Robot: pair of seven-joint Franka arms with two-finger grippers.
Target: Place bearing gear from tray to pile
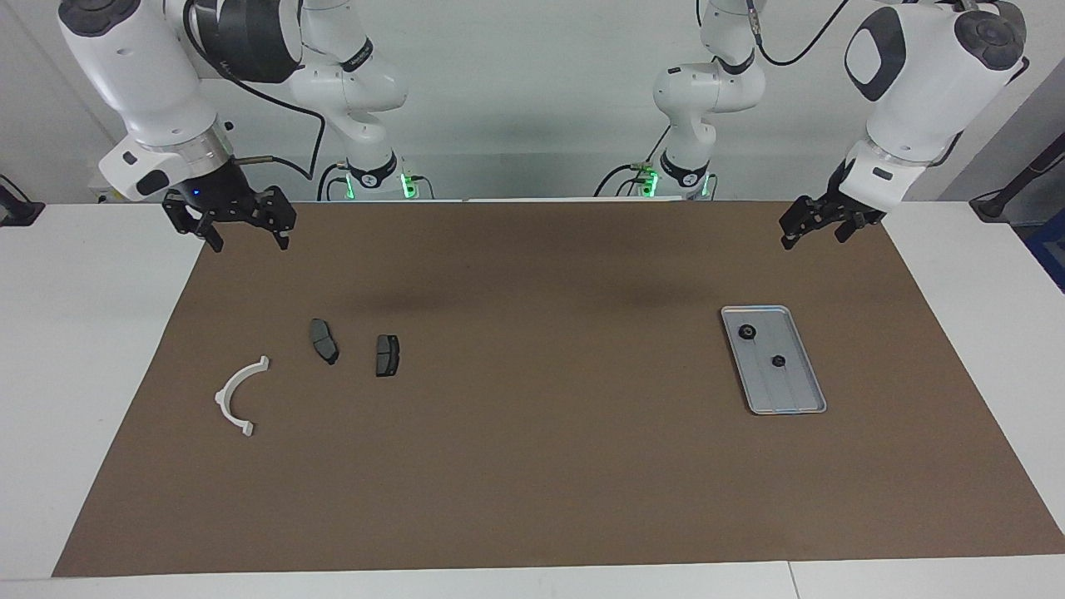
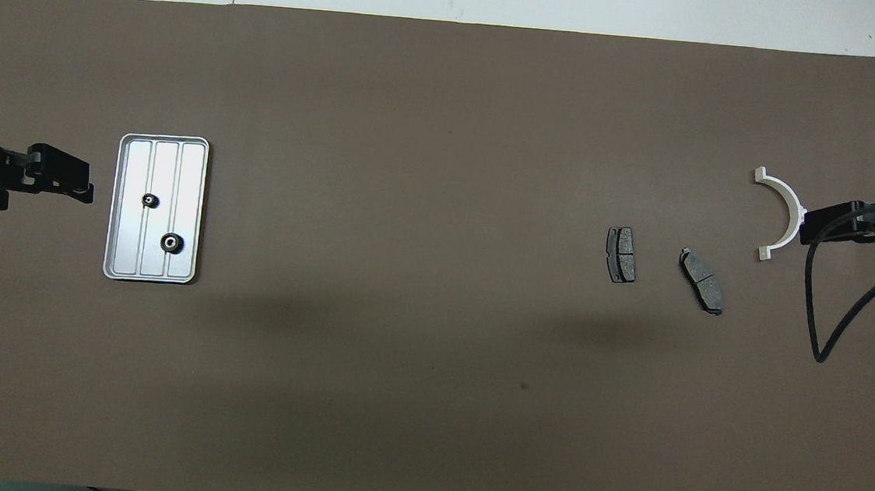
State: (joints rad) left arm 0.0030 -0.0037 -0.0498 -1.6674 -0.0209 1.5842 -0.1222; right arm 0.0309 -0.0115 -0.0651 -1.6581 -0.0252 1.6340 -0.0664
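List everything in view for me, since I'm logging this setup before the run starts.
tray: one, silver-grey, on the mat at the left arm's end.
bearing gears: two, black, in the tray, apart.
brake pads: two, dark grey, at the right arm's end.
bracket: one, white, semicircular, beside the pads.
mat: one, brown, covering the table.
left gripper: open, raised over the mat's left edge.
right gripper: open, raised over the mat's right edge.
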